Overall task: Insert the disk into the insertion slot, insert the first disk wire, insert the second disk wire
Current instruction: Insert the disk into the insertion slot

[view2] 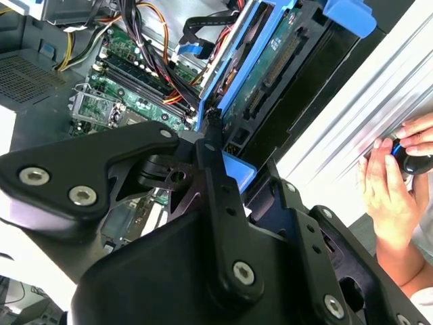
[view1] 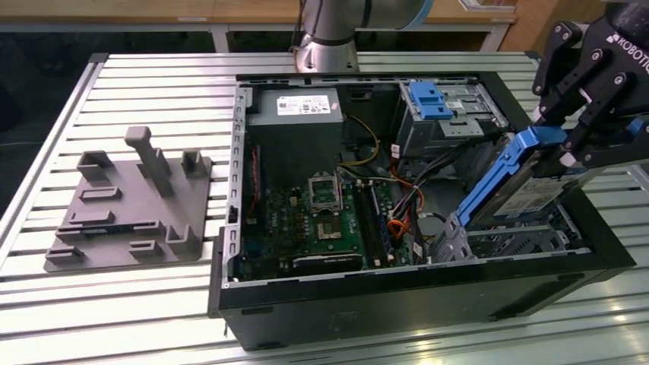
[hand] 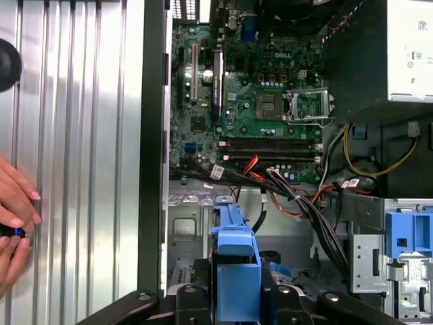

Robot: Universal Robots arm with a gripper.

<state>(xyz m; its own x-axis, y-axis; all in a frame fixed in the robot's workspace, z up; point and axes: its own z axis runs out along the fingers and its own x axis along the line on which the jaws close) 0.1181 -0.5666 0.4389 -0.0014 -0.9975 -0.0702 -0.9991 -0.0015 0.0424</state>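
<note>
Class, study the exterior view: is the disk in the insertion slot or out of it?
Out. The disk, held in the gripper, leans tilted above the insertion slot, with its lower end near the slot's edge.

Our arm [view1: 330, 34] stands upright at the top edge of the exterior view. Our gripper [view1: 568, 146] hangs at that view's right, black fingers [view1: 552, 76] angled downward, closed on the disk [view1: 522, 194], which we hold tilted.

Red, orange and black wires [view1: 400, 209] crowd beside the small perforated sheet-metal insertion slot [view1: 548, 239]; a tilted blue-framed silver disk [view1: 527, 190] occupies the room above it, a tall metal bay with blue latch [view1: 446, 114] standing near.
</note>
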